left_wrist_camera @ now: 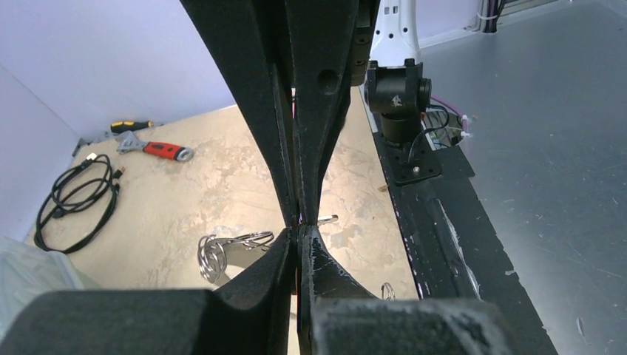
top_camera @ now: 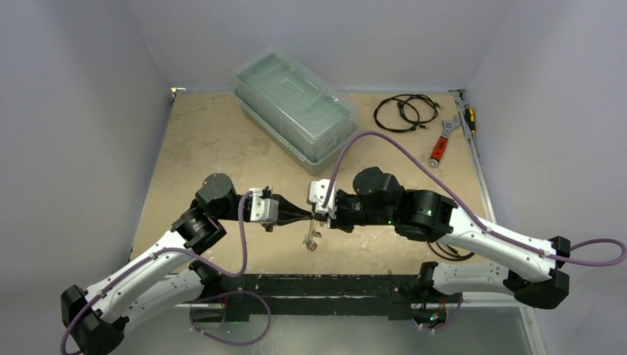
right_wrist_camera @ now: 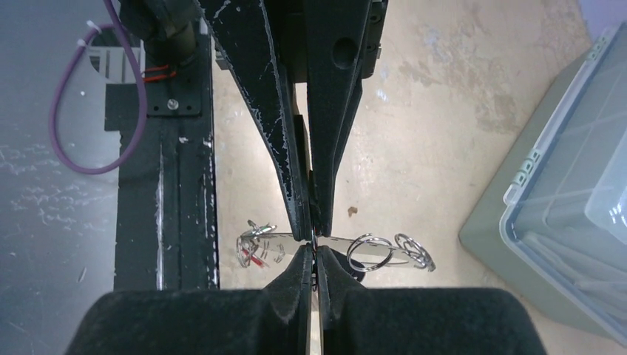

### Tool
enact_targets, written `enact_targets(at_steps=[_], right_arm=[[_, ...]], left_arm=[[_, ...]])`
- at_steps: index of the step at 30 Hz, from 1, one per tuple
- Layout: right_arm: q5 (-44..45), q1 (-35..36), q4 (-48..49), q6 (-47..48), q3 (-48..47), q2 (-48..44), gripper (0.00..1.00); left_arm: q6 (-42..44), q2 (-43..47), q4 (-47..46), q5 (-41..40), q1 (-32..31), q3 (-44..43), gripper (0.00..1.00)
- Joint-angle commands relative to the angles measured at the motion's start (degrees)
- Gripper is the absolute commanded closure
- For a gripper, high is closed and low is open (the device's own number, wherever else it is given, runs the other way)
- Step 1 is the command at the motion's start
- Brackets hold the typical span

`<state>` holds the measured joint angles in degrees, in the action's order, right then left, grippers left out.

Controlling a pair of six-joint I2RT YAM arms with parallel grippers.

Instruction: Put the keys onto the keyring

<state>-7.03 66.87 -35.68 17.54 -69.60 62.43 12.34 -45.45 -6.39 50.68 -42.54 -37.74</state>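
My two grippers meet tip to tip above the near middle of the table, the left gripper (top_camera: 304, 215) coming from the left and the right gripper (top_camera: 322, 217) from the right. Both are shut on the keyring (right_wrist_camera: 347, 247), a thin silver plate seen edge-on in the right wrist view. Split rings (right_wrist_camera: 370, 252) hang on one end of it. The keys (right_wrist_camera: 254, 250) (top_camera: 311, 241), with red and green bits, hang at the other end and dangle below the grippers. In the left wrist view my fingers (left_wrist_camera: 325, 266) are closed, with silver rings (left_wrist_camera: 214, 256) beside them.
A clear lidded plastic box (top_camera: 296, 103) stands at the back middle. A coiled black cable (top_camera: 403, 112), a red-handled wrench (top_camera: 441, 144) and a screwdriver (top_camera: 469, 118) lie at the back right. The black base rail (top_camera: 325, 285) runs along the near edge.
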Motion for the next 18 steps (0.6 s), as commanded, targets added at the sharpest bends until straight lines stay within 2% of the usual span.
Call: enact_targets(at_steps=[1,4,7,12,18], right_arm=[[-1.26,0.45,8.15,0.46,0.64,-4.09,0.88],[-1.09,0.45,10.05,0.35,1.75,-5.46,0.73],[-1.02,0.45,11.16,0.32,2.51,-6.27,0.63],[0.77,0.46,15.19,0.16,4.63,-8.82,0.61],[1.83,0.45,26.72,-1.19,12.27,-14.74,0.6]], left_arm=[[-1.83,2.36,-2.19,0.67,-0.42,-1.18,1.0],[-3.15,3.18,-3.46,-0.34,-0.35,-1.49,1.0],[-5.46,4.29,-6.89,-0.76,-0.32,-0.58,1.0],[-6.66,4.98,-9.04,-1.02,-0.29,0.16,1.0],[-6.56,5.02,-9.18,-1.01,-0.32,0.19,1.0]])
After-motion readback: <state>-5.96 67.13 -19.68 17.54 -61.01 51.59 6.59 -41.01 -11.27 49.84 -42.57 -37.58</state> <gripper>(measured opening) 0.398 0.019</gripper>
